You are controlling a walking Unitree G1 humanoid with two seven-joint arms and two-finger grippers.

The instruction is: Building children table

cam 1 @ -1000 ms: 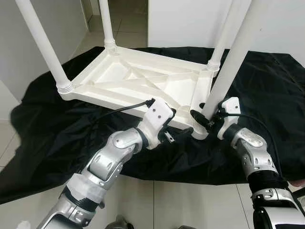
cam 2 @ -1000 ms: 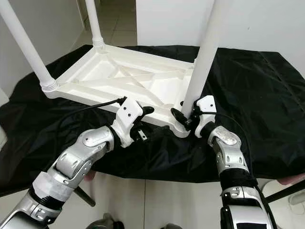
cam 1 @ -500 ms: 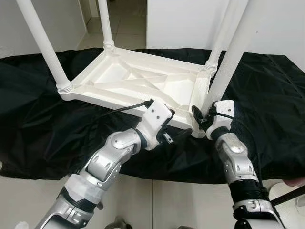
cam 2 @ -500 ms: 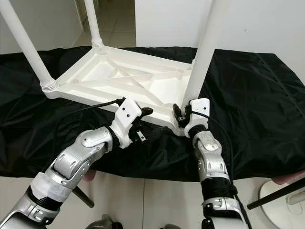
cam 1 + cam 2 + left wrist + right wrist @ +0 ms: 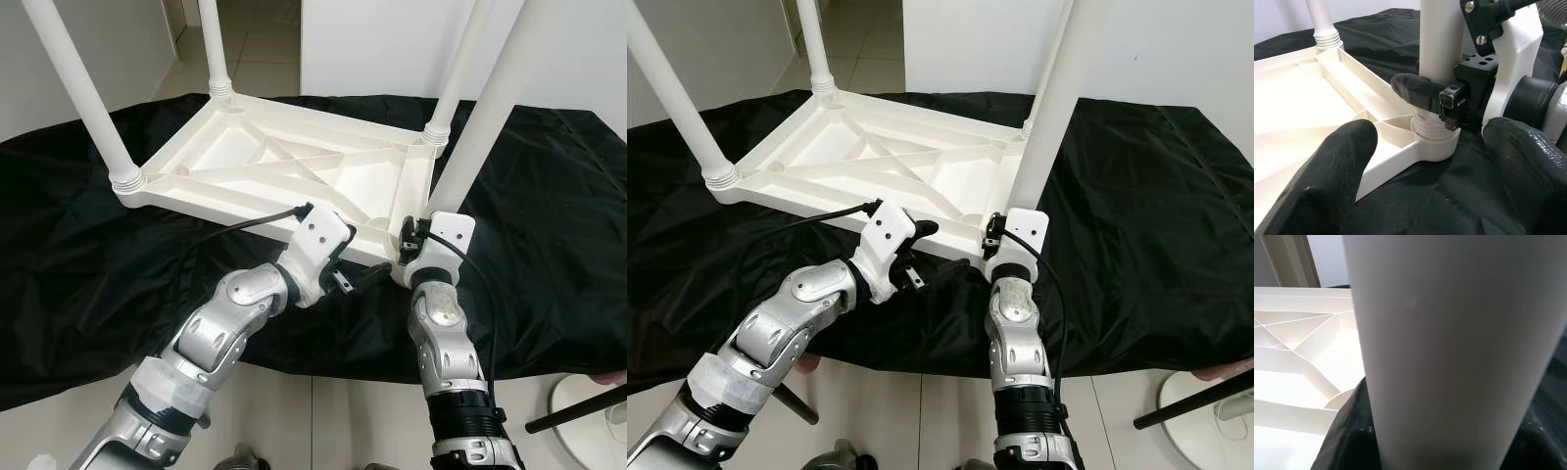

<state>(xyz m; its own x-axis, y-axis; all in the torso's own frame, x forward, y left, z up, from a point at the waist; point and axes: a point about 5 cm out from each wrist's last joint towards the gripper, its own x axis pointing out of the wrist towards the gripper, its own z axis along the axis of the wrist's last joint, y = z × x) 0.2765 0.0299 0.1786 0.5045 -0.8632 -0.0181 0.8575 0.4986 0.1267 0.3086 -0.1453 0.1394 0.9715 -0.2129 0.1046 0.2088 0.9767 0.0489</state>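
Crumpled black fabric sheet [image 5: 88, 245] spread wide over a table above pale tiled floor [image 5: 294, 411]. White walls [image 5: 382, 44] far behind, open doorway far left. Round white base [image 5: 588, 421] with dark rod near right.

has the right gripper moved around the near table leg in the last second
Yes. The right gripper has swung from the outer right side of the near leg to its front, with the forearm now pointing straight at the leg's socket on the tabletop.

- A thick white table leg [image 5: 1449, 347] stands very close to the lens, upright.
- Beside it lies the ribbed white underside of the tabletop [image 5: 1303, 362].
- Black cloth [image 5: 1347, 440] shows around the leg's base.
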